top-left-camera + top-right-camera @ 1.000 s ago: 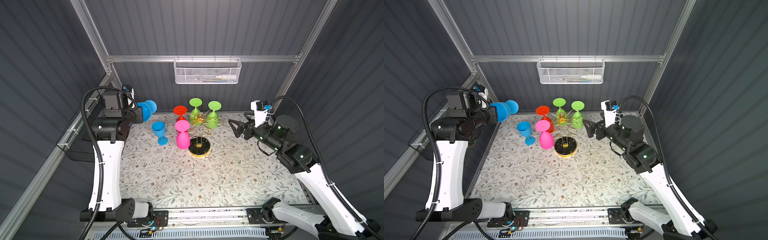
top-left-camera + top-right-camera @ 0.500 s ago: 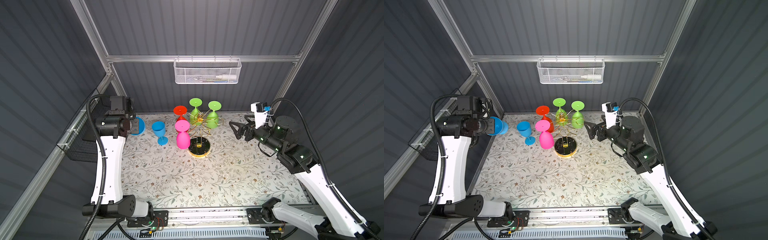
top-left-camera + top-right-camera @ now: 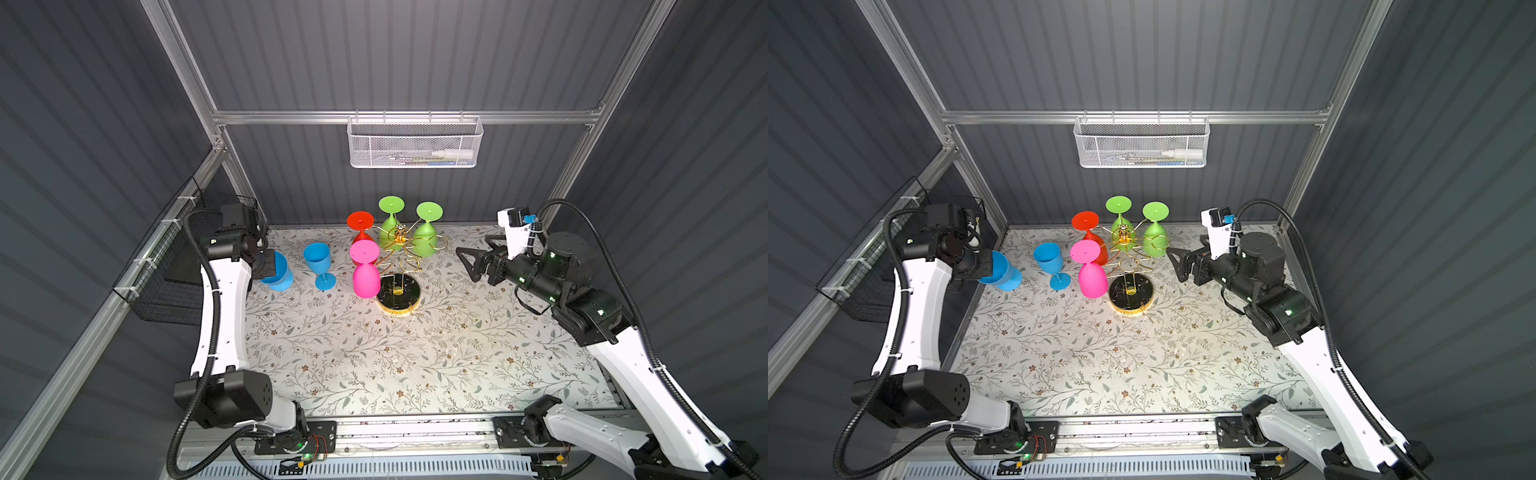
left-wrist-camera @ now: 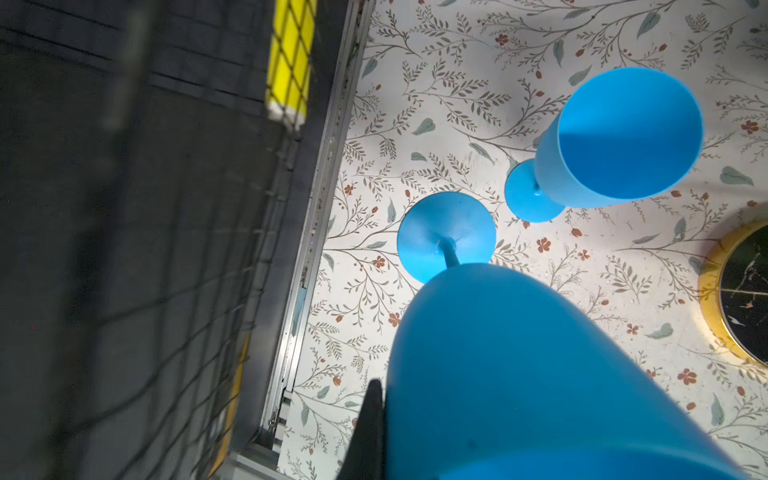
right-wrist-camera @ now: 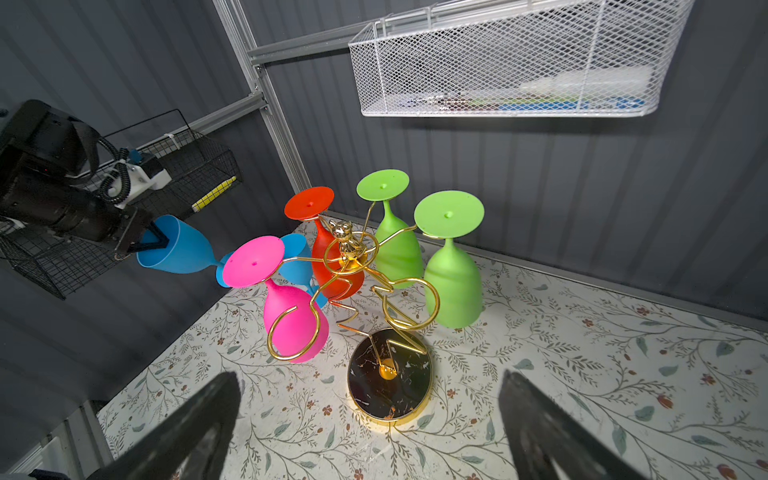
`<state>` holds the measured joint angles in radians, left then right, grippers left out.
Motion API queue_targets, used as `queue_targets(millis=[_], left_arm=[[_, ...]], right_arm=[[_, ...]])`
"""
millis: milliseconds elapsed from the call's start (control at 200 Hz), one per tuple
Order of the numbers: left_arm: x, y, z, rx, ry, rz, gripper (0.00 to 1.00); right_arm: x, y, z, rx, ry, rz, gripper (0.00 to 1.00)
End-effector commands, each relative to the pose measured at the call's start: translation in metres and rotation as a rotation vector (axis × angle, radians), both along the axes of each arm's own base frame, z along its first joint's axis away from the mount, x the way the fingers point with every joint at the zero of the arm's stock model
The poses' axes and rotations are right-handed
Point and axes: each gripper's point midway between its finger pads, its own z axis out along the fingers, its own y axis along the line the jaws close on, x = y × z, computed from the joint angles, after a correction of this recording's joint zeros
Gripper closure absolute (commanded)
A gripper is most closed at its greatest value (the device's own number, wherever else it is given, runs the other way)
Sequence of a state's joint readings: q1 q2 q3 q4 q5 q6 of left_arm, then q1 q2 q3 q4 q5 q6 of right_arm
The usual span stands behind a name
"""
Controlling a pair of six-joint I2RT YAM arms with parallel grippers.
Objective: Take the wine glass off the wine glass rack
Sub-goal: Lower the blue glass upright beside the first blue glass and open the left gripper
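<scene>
One blue wine glass [image 3: 279, 274] in left fingers [image 4: 368, 432]; right fingers [image 5: 195, 428] wide.

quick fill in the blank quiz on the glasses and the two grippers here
1. The left gripper is shut on a glass whose colour is ____.
2. The pink glass hangs ____ from the rack.
3. The right gripper is ____ and holds nothing.
4. The free blue glass stands ____ on the table.
Missing words: blue; upside down; open; upright.
</scene>
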<state>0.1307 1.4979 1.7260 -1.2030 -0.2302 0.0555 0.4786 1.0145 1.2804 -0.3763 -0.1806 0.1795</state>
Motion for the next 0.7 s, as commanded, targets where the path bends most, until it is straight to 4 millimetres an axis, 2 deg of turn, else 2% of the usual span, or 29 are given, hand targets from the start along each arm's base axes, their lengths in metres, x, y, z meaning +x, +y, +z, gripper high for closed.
queue_targets(millis=[0,75,405,695], left_arm=[[0.010,0.001,-0.008,-0.016,-0.002,0.009,1.00],[0.015,0.006,-0.014,-0.004,0.008,0.023,1.00],[0.044,0.000,-0.054,-0.094,0.085,-0.001,1.00],[0.069,0.010,-0.068,-0.094,0.101,0.014,1.00]], right_arm=[[-0.006,-0.002,-0.011,0.001,0.044,0.004,0.01],[-0.007,-0.003,-0.014,0.007,0.054,0.003,0.01],[-0.012,-0.010,-0.028,-0.009,0.097,-0.009,0.01],[-0.011,-0.011,-0.040,-0.010,0.134,-0.007,0.01]])
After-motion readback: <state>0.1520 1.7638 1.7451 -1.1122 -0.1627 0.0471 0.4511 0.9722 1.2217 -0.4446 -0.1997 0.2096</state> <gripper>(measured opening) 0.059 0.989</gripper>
